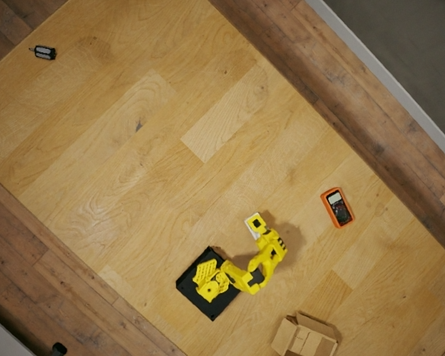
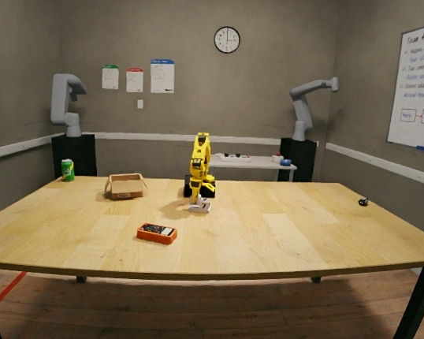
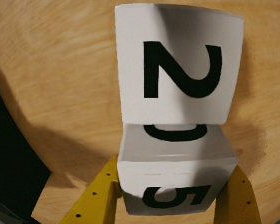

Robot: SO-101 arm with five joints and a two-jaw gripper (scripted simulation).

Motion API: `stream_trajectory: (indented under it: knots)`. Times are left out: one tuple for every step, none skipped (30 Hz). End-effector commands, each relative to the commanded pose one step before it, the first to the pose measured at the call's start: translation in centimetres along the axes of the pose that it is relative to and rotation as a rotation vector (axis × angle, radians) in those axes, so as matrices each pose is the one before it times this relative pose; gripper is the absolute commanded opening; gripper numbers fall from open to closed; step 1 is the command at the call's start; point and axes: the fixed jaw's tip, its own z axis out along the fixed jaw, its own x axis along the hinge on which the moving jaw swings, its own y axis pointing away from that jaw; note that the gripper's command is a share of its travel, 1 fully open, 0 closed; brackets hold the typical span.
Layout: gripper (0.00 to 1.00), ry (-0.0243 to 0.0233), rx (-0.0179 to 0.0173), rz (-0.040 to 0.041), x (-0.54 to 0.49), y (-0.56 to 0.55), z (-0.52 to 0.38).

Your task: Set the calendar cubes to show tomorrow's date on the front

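Observation:
The calendar's white digit cubes (image 1: 255, 223) sit just in front of the yellow arm. In the wrist view, one white cube (image 3: 180, 63) shows a black 2 on its upward face. A second white cube (image 3: 173, 156) lies nearer the camera, with a curved digit on top and a partly visible digit like a 5 on its near face. My gripper (image 3: 176, 179) (image 1: 262, 233) (image 2: 197, 198) is shut on this nearer cube, one yellow finger on each side. In the exterior view a white face with a 7 (image 2: 202, 205) points away from the robot. The tray and the month side are hidden.
An orange multimeter (image 1: 337, 207) (image 2: 157, 233) lies to one side of the arm. An open cardboard box (image 1: 304, 336) (image 2: 124, 186) stands near the arm's black base (image 1: 201, 298). A green can (image 2: 67, 169) and a small black object (image 1: 44, 52) (image 2: 362, 202) sit far off.

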Motion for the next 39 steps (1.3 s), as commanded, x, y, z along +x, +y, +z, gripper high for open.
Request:
stream_trajectory:
  knots:
    - [0.0,-0.00236,0.02668,0.01793,0.085,-0.426,-1.1586]
    - [0.0,0.0,0.0,0.0,0.001,0.023,-0.2201]
    - [0.0,0.0,0.0,0.0,0.001,0.026,-0.2244]
    - [0.0,0.0,0.0,0.0,0.0,0.0,0.0]
    - [0.0,0.0,0.0,0.0,0.0,0.0,0.0]
    - [0.0,-0.00001,-0.00002,0.0,0.001,0.03,-0.224]
    - [0.0,0.0,0.0,0.0,0.001,0.032,-0.2198]
    - [0.0,0.0,0.0,0.0,0.001,0.035,-0.2114]
    - [0.0,0.0,0.0,0.0,0.002,0.035,-0.2006]
    - [0.0,0.0,0.0,0.0,0.001,0.035,-0.185]
    - [0.0,0.0,0.0,0.0,0.001,0.034,-0.167]
    - [0.0,0.0,0.0,0.0,0.001,0.032,-0.1471]
    - [0.0,0.0,0.0,0.0,0.001,0.028,-0.1254]
    - [0.0,0.0,0.0,0.0,0.001,0.024,-0.1026]
    - [0.0,0.0,0.0,0.0,0.0,0.019,-0.0796]
    - [0.0,0.0,0.0,0.0,0.001,0.014,-0.0579]
    - [0.0,0.0,0.0,0.0,0.0,0.009,-0.0374]
    - [0.0,0.0,0.0,0.0,0.0,0.005,-0.0211]
    - [0.0,0.0,0.0,0.0,0.0,0.002,-0.0085]
    - [0.0,0.0,0.0,0.0,0.0,0.0,-0.0012]
    - [0.0,0.0,0.0,0.0,0.0,0.0,0.0]
    - [0.0,0.0,0.0,0.0,0.0,0.0,0.0]
    - [0.0,0.00001,0.0,0.0,0.0,0.0,-0.0007]
    - [0.0,0.0,0.0,0.0,0.0,0.0,-0.0036]
    - [0.0,0.0,0.0,0.0,0.0,-0.001,-0.0096]
    - [0.0,0.0,0.0,0.0,-0.001,-0.001,-0.0168]
    - [0.0,0.0,0.0,0.0,0.0,-0.002,-0.0264]
    - [0.0,0.0,0.0,0.0,-0.001,-0.002,-0.036]
    - [0.0,0.0,0.0,0.0,0.0,-0.002,-0.0462]
    - [0.0,0.0,0.0,0.0,-0.001,-0.003,-0.0563]
    - [0.0,0.0,0.0,0.0,-0.001,-0.003,-0.066]
    - [0.0,0.0,0.0,0.0,-0.001,-0.003,-0.0756]
    - [0.0,0.0,0.0,0.0,-0.001,-0.003,-0.0834]
    - [0.0,0.0,0.0,0.0,-0.001,-0.003,-0.09]
    - [0.0,0.0,0.0,0.0,-0.001,-0.002,-0.0954]
    - [0.0,0.0,0.0,0.0,-0.001,-0.001,-0.0996]
    - [0.0,0.0,0.0,0.0,-0.001,-0.001,-0.1008]
    - [0.0,0.0,0.0,0.0,0.0,0.0,0.0]
    - [0.0,0.0,0.0,0.0,0.0,0.0,0.0]
